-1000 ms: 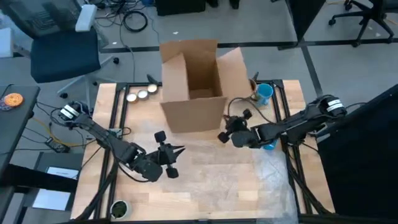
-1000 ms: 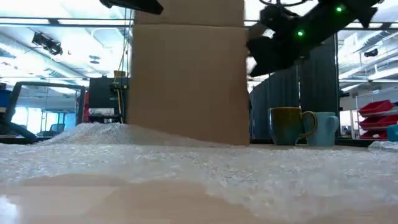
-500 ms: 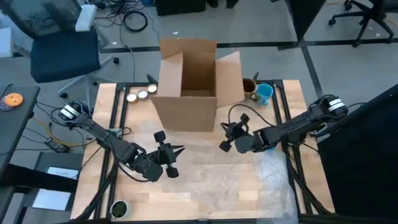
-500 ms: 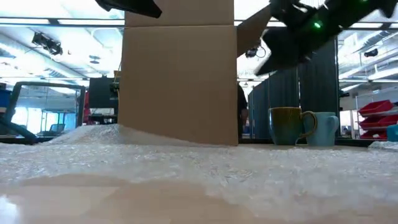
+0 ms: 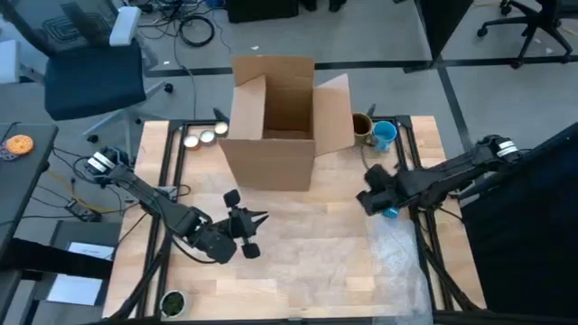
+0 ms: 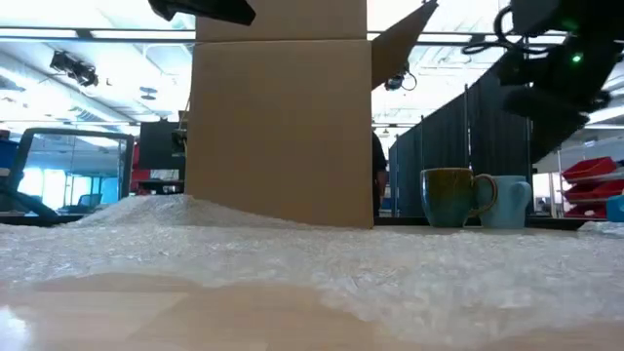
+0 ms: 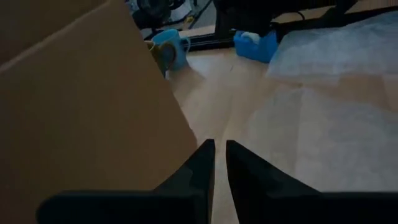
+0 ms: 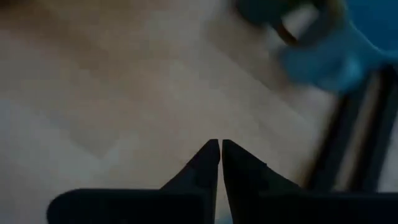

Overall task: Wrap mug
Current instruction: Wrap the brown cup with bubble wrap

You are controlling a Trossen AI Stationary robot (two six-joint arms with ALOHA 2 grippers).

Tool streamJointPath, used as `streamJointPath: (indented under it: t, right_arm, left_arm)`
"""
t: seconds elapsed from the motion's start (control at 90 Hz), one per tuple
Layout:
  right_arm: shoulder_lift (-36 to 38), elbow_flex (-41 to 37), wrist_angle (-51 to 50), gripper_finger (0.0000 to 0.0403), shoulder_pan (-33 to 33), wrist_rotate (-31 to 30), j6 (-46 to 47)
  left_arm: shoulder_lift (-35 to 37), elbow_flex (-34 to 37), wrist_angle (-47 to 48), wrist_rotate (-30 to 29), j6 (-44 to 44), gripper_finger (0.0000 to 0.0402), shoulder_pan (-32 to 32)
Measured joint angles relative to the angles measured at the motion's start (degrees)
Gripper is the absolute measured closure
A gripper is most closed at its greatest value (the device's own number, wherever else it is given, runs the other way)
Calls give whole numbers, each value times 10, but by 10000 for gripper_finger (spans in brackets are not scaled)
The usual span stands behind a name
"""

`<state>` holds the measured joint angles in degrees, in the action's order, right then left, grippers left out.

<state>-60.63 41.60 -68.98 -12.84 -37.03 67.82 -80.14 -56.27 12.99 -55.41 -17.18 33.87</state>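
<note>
Judging by its place near the blue mug (image 5: 385, 135) at the bench's (image 5: 298, 271) far edge, beside the box (image 5: 280, 126), the right tool (image 8: 216, 163), seemingly pressed together, must spread before grasping; the left tool (image 7: 217, 163) waits nearly closed.

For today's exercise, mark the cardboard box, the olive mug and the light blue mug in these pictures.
cardboard box (image 6: 281, 132): low view, front wall.
olive mug (image 6: 447, 198): low view, its body.
light blue mug (image 5: 385, 136): high view, its rim.

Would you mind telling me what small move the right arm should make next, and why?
Probably open the right gripper and reach toward the mugs: its fingers are shut and empty, and the blue mug and olive mug stand unwrapped beside the box.
</note>
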Motion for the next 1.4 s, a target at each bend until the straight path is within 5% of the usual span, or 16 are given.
streamJointPath:
  t: [0.311,0.467,0.711,0.867,0.989,1.4]
  right_arm:
    - [144,0,36,402,122,-68,-154]
    - [162,0,173,391,230,12,-306]
    - [112,0,284,333,438,207,-495]
    - [80,0,389,291,484,332,-661]
    - [49,0,458,268,500,316,-735]
    - [-69,0,508,233,567,352,-755]
  left_arm:
    - [0,0,0,0,3,375,-6]
    - [0,0,0,-3,3,375,-20]
    - [0,0,1,-4,5,375,-42]
    - [0,0,1,-4,20,375,-46]
    - [0,0,1,-4,21,375,-46]
    - [0,0,2,-4,20,375,-46]
